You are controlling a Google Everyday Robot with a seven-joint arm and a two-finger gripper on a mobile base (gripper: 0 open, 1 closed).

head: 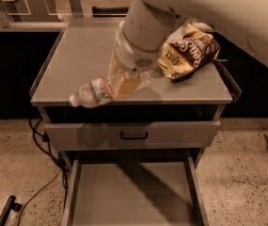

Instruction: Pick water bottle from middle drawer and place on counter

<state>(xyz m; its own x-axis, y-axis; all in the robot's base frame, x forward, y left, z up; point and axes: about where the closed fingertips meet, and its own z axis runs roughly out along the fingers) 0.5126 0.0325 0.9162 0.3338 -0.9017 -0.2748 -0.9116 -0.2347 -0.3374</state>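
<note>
Your two-finger gripper [123, 83] is clenched around the small clear ribbed plastic water bottle [92, 92], hanging right at the front edge of the broad grey metal counter [77, 51]. The bottle lies near level, its white cap pointing to camera-left of the fingers. The wide shallow grey middle drawer [133, 192] gapes below, so carry the bottle inward before releasing.

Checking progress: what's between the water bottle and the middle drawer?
Camera view: counter edge and a shut drawer front; the pincer grips the bottle above.
</note>
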